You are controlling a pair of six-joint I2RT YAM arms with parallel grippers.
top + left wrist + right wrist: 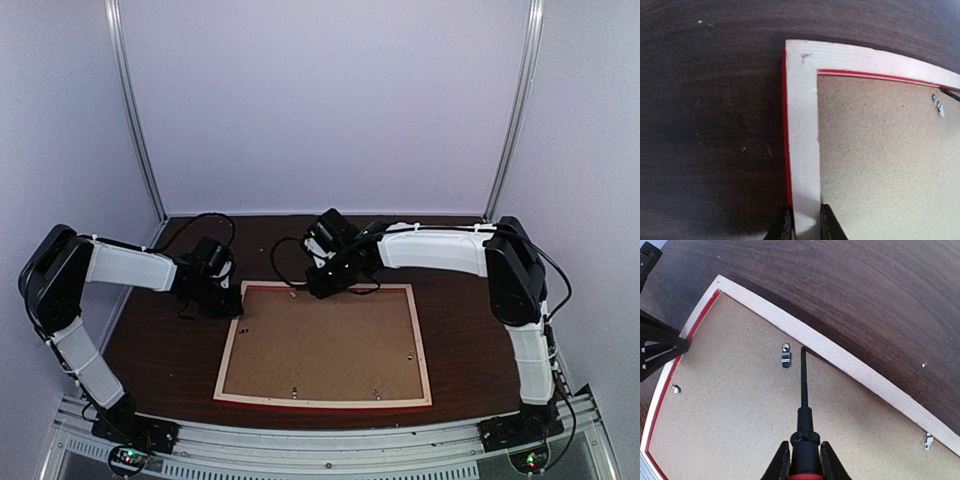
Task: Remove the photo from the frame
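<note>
The frame (228, 350) lies face down on the dark table, its pale wood rim up and a red edge along the near side. A brown backing board (325, 340) fills it, and the photo is hidden. My left gripper (806, 225) is shut on the frame's left rim (802, 125) near the back left corner, one finger outside and one on the board side. My right gripper (804, 462) is shut on a black-shafted screwdriver (803, 405). Its tip rests at the inner edge of the back rim (840, 357), just right of a small metal clip (785, 356).
More metal clips (676, 388) (928, 441) sit along the frame's inner edge on the backing board (740, 430). The right arm reaches over the frame's back edge (330, 287), and the left arm is at its left edge. Dark wood table (160, 350) surrounds the frame, and enclosure walls stand close behind.
</note>
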